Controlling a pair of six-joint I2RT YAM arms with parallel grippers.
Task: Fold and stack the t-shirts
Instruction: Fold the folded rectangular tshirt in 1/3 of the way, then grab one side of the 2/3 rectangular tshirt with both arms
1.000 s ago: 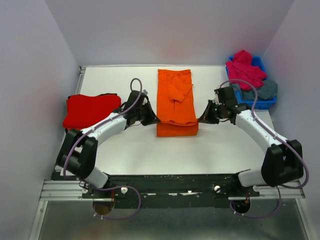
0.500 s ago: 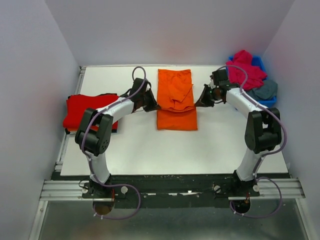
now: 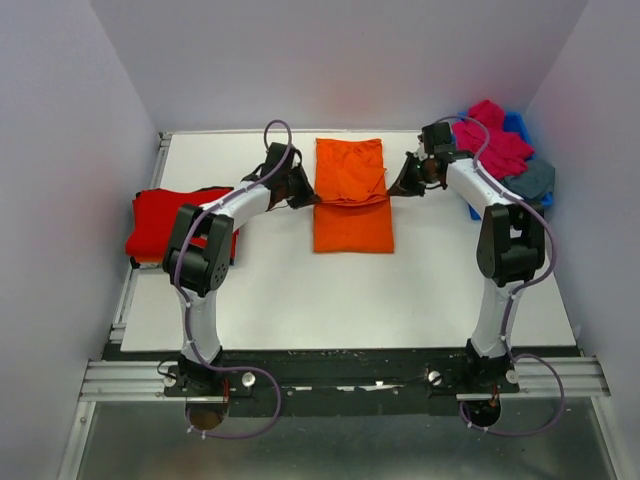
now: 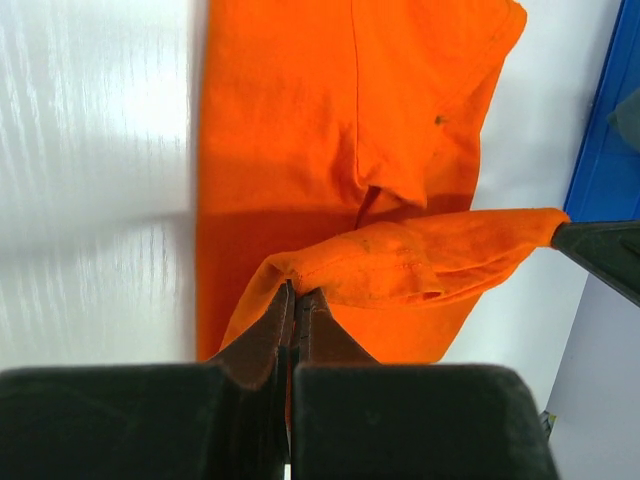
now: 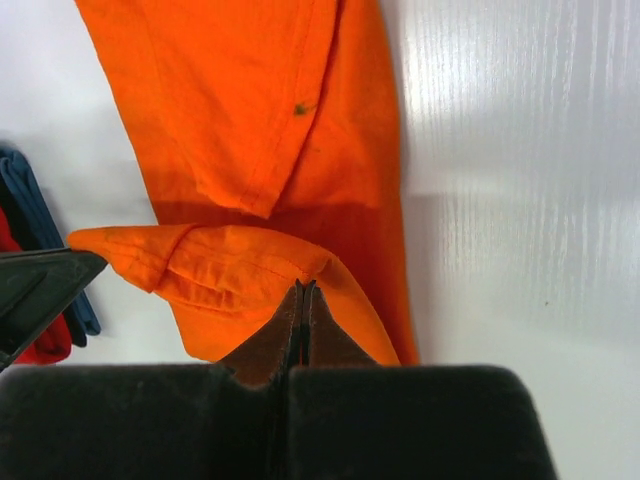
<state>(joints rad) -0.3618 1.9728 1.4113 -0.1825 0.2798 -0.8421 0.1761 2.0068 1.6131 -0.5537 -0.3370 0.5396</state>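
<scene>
Top external view: within the last second both arms have swung from the near end of the bright orange cloth t-shirt (image 3: 352, 225) toward its middle, carrying its near hem (image 3: 352, 198) up and away from the bases. The shirt's footprint on the white table (image 3: 330, 300) is shorter at the near end than it was. In the inspector's judgement, the lengthwise fold is about half carried over and not yet laid down. The left gripper (image 3: 308, 196) and right gripper (image 3: 400, 188) stand at opposite side edges of the shirt. A folded red cloth t-shirt (image 3: 165, 222) lies flat at the left edge, well apart. A crumpled magenta-pink t-shirt (image 3: 495, 145) and a slate grey-blue t-shirt (image 3: 530, 180) are heaped in the small blue plastic bin (image 3: 518, 122) at the far right, unfolded; 2 shirts therefore remain.

Left wrist view: the left gripper's jaws are clenched flat on 1 corner of the hem, with stitched seam visible. The hem spans as a soft sagging band above the layer below, showing creases and a matte knit surface.

Right wrist view: the right gripper is likewise clamped tight on the opposite hem corner. The lower layer lies smooth, with 1 sleeve folded inward; the table surface is glossy and faintly ribbed
</scene>
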